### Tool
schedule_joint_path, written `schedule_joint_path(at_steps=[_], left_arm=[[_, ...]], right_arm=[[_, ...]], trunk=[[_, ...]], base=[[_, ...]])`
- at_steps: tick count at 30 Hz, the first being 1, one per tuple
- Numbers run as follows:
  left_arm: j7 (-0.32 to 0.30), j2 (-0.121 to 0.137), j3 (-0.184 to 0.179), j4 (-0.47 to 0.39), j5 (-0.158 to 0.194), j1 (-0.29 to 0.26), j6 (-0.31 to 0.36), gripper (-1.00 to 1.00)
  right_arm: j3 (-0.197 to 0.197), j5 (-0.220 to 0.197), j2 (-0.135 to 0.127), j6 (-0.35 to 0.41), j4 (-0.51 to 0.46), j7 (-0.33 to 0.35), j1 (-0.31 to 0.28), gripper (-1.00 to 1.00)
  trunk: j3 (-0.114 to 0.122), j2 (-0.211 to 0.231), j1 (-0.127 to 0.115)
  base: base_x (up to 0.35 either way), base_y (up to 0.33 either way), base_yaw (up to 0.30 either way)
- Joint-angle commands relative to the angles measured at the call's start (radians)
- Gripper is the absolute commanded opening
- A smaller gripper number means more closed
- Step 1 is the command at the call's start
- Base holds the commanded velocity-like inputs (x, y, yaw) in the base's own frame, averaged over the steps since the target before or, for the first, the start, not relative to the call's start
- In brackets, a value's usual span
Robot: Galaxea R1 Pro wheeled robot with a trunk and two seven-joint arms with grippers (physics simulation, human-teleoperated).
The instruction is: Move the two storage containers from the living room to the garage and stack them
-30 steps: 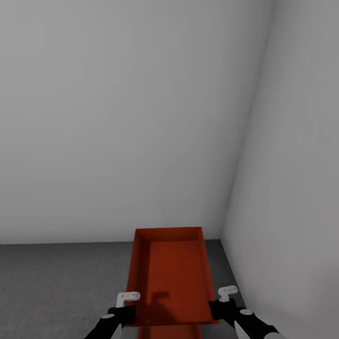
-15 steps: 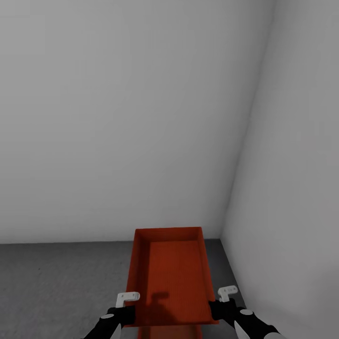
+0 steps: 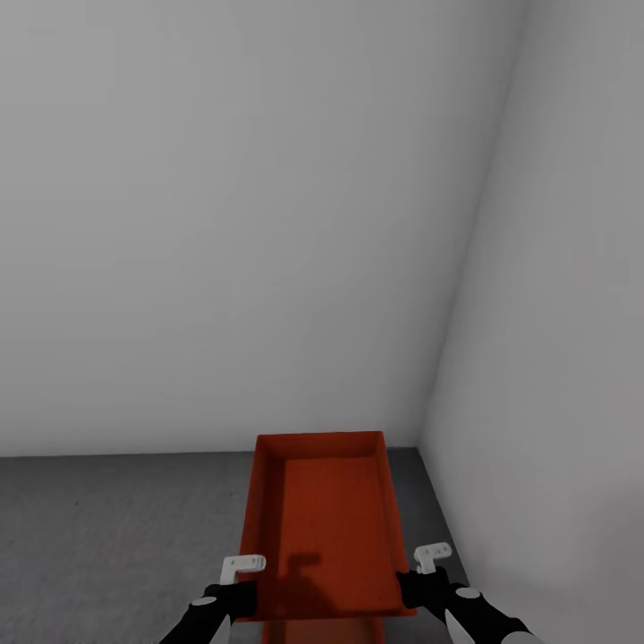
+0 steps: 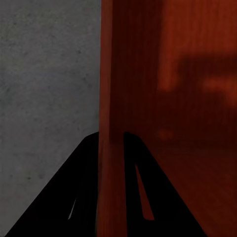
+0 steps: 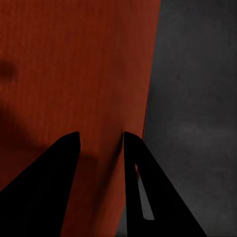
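Now | left claw (image 3: 243,597) clamps container (image 3: 326,519) left wall | right claw (image 3: 413,590) clamps right wall | arms low, symmetric

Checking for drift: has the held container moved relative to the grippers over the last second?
No. The container keeps its place between the left gripper and right gripper.

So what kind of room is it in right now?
Probably a garage corner: rough dark grey concrete floor, bare pale grey walls, nothing furnished. An orange-red storage container is gripped by both tools.
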Motion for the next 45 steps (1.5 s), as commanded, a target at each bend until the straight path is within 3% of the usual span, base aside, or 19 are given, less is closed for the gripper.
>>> schedule_joint_path(at_steps=[1,45], left_arm=[[0.002,0.005,0.042,-0.006,-0.022,-0.001,0.006,-1.00],[0.009,0.002,0.039,-0.002,-0.023,-0.001,0.011,-1.00]], right_arm=[[0.009,0.010,0.000,-0.005,0.003,0.013,-0.001,-1.00],[0.010,0.010,0.000,-0.005,0.003,0.013,-0.001,-1.00]], trunk=[[-0.004,-0.002,0.001],[-0.071,-0.002,0.001]], base=[[0.000,0.000,0.000],[0.000,0.000,0.000]])
